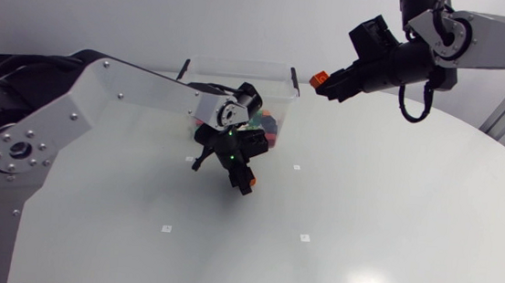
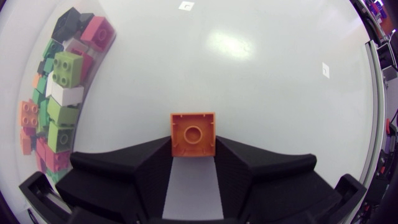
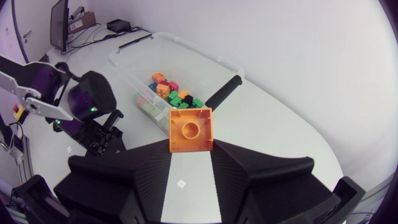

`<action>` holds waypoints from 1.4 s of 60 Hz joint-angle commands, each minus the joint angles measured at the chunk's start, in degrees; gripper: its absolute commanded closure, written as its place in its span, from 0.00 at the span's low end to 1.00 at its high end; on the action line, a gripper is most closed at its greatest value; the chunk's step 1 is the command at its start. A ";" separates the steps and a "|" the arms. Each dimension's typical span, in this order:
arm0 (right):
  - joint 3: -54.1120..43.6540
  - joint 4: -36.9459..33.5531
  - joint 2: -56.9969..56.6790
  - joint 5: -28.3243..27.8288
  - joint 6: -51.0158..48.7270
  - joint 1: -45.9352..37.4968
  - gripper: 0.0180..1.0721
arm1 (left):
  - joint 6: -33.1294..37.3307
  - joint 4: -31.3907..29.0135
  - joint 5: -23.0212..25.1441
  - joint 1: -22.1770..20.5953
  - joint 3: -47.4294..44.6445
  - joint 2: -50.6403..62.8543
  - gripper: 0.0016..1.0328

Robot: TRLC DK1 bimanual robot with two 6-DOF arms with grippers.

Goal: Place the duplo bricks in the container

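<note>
While each arm has a brick in its grip, neither brick is over the container [image 1: 241, 64] yet.

Right fingers [image 1: 333, 83]: part-way closed onto two opposite sides of the right orange brick [image 1: 317, 77], which is held up in the air with its hollow underside toward the wrist camera.

Left fingers [image 1: 242, 179]: likewise pressed against both sides of the left orange brick [image 2: 193, 132]. They point down at the counter [image 1: 394, 200], low beside the container's long front wall. Whether this brick touches the counter or hangs just above it cannot be told.

Container: clear-walled, long axis across the head view, stored bricks [image 3: 171, 93] on its floor.

Deciding relation: in the right wrist view the container lies ahead of and below the right fingers, its long axis running away from them. In the head view the right orange brick sits just outside the container's right end corner, above the rim. On the left side, the wall stands between brick and interior.

Judgement: the right arm is nearer to a release, needing a short advance along the long axis before letting go. The left arm must first lift over the wall. Risk: both arms crowding the opening together.
</note>
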 commanded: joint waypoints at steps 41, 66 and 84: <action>22.01 0.32 21.09 8.10 7.89 10.84 0.55 | -4.11 1.84 6.02 9.22 -12.59 -28.25 0.74; 19.90 -0.91 17.22 9.59 8.51 11.01 0.06 | -12.55 13.18 8.92 16.87 -9.34 -30.89 0.73; 4.25 4.01 4.92 10.91 8.42 10.40 0.06 | -17.03 19.51 9.19 17.39 -3.89 -23.42 0.73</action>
